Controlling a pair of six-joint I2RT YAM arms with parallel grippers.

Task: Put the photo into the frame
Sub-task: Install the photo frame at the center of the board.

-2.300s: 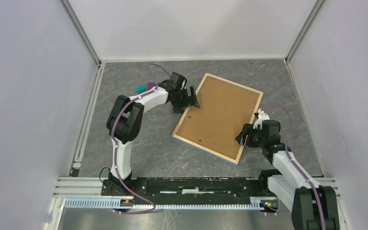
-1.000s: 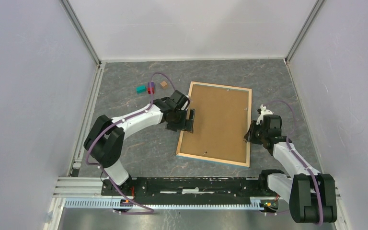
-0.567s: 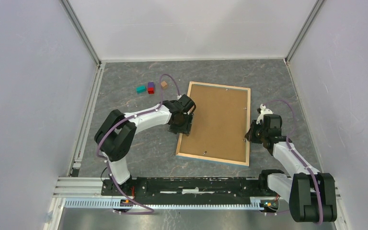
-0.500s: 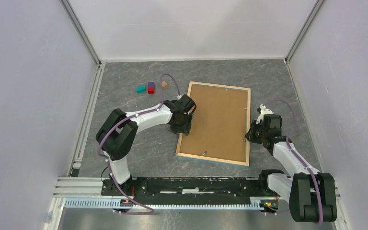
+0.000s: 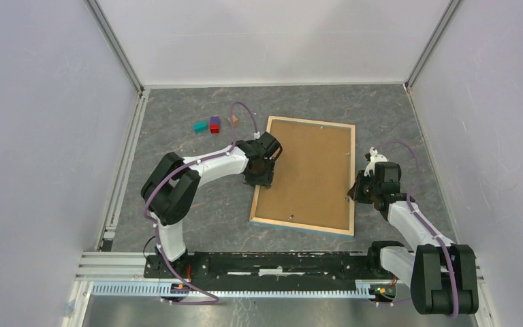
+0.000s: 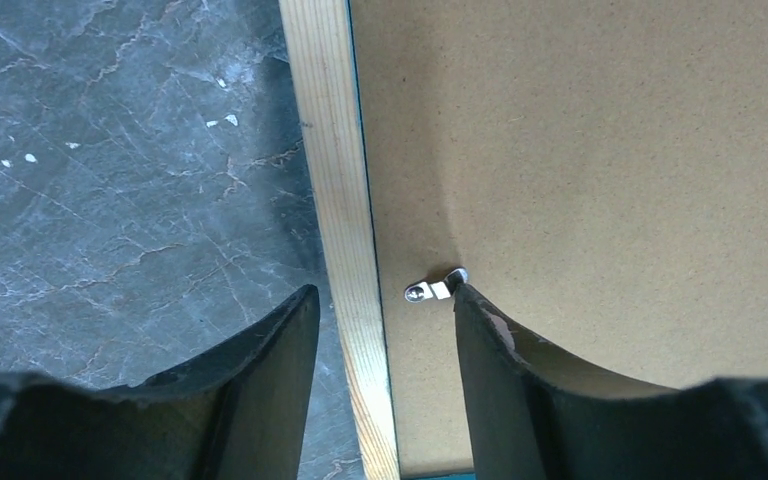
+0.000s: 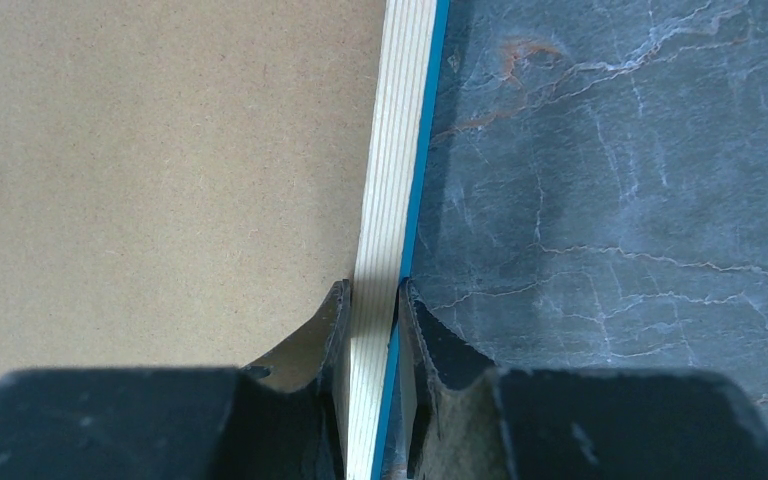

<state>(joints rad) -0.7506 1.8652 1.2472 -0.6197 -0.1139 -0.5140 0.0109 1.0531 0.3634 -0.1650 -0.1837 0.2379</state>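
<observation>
Right fingers point(image 7: 440, 350) pinch the frame's point(image 7: 385, 200) rail; left fingers point(image 6: 485, 350) straddle the other, apart, touching a clip point(image 6: 432, 290). A slip could skew it.

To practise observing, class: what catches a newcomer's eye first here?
A picture frame lies face down on the grey table, its brown backing board up. The right pincer clamps its right rail; the left pincer straddles the left rail, one fingertip at a small metal clip.

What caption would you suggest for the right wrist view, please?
Right gripper closed on the pale-wood edge of the thin, blue-fronted picture frame, beside its plain brown backing board.
</observation>
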